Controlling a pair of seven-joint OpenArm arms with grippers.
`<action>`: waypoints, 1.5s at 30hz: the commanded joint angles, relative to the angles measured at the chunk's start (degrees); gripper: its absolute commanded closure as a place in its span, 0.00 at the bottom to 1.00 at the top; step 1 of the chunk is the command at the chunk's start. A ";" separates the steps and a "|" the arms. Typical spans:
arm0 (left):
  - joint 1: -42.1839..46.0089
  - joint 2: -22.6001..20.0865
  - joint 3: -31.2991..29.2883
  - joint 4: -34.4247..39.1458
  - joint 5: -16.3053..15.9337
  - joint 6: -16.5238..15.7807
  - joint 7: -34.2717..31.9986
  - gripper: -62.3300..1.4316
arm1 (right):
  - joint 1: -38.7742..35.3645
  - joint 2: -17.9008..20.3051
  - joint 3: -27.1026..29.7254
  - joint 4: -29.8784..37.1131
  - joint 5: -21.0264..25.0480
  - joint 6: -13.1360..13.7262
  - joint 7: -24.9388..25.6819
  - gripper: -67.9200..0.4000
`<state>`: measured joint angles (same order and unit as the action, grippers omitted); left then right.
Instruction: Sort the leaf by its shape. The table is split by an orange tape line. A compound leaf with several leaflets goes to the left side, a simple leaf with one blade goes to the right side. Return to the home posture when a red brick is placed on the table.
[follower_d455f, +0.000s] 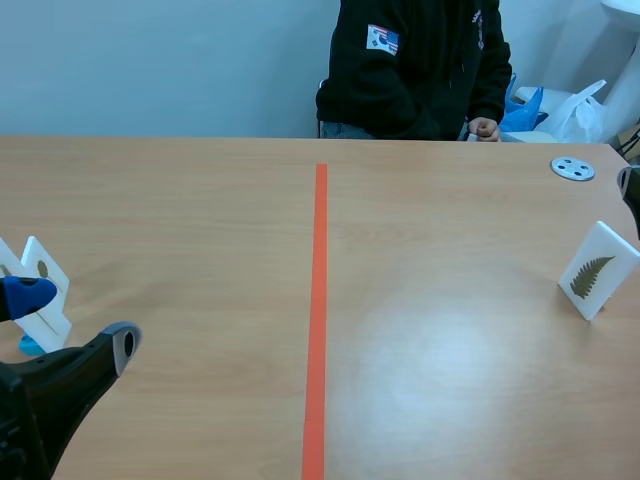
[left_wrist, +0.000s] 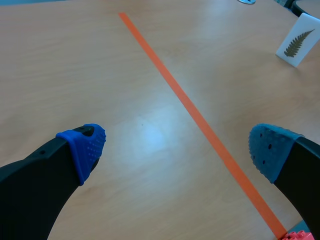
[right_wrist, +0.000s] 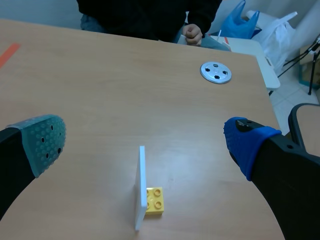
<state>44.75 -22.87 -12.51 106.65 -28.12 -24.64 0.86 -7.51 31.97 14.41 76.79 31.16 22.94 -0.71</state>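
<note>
Right wrist view: the right gripper (right_wrist: 147, 143) is seen w/ fingers (right_wrist: 45, 142) spread wide and nothing held. The fern card (right_wrist: 141, 190) stands edge-on in the gap between them, apart from both pads, propped on a yellow brick (right_wrist: 154, 200).

In the scene view the same card is found on the right side of the table (follower_d455f: 200, 200), well apart from the tape line (follower_d455f: 318, 300). Its leaf carries many leaflets, so it is judged compound and misplaced: the left side is where it belongs.

Step in hand, as judged: approach for pickup by the right arm; no grip is made yet.

Next move: the fingers are to be brought level w/ the card's flat faces and closed across its thin width, above the brick. The card is then to be carried over the tape and set upright. A squeeze off-centre could tip it.

The left gripper (left_wrist: 177, 150) is also wide open and empty, over the table near the tape. A second card (follower_d455f: 45, 290) stands just beside it in the scene view; its leaf is too small to be classed.

A red studded scrap (left_wrist: 300, 235) is glimpsed at the tape's near end. Too little shows to call it a brick; if it is one, the home posture is called for instead.
</note>
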 joint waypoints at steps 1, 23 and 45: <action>-0.15 -0.04 -0.48 1.03 -0.37 -0.13 -0.76 0.02 | -1.77 1.18 0.44 3.17 0.61 -0.15 -0.52 0.00; 0.33 -4.85 -4.02 1.03 -4.13 -3.39 2.99 0.00 | -31.54 -10.71 0.57 41.03 0.55 1.11 -8.41 0.00; 0.28 -4.94 -4.02 1.03 -6.84 -3.39 3.69 0.00 | -31.69 -11.32 0.50 41.00 0.39 1.09 -8.37 0.00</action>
<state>44.91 -28.08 -16.21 106.65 -34.54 -27.94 5.43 -39.86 20.34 14.87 117.95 31.11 24.27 -9.96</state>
